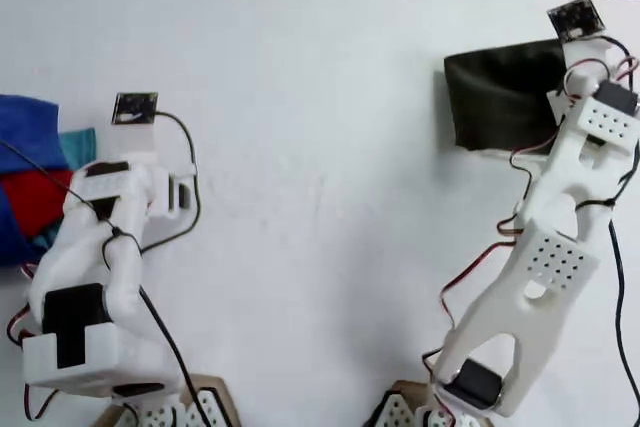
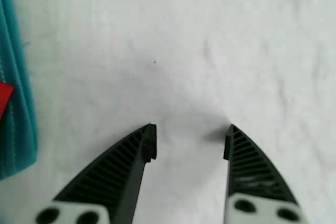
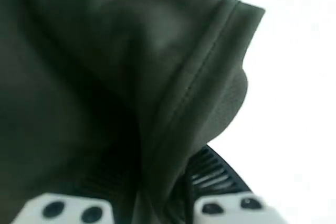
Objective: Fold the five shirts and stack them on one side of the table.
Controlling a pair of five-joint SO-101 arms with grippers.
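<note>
while the dark shirt point(image 1: 495, 92) is clenched by the right gripper point(image 3: 168, 182) at upper right, the left gripper point(image 2: 189, 137) is held spread beside the shirt pile point(image 1: 30, 182) at left.

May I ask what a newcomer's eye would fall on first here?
The dark shirt lies far right on the table, its hem pinched in the right gripper. Then the bright heap of blue, red and teal shirts at the left edge, beside the open left gripper over bare table.
</note>
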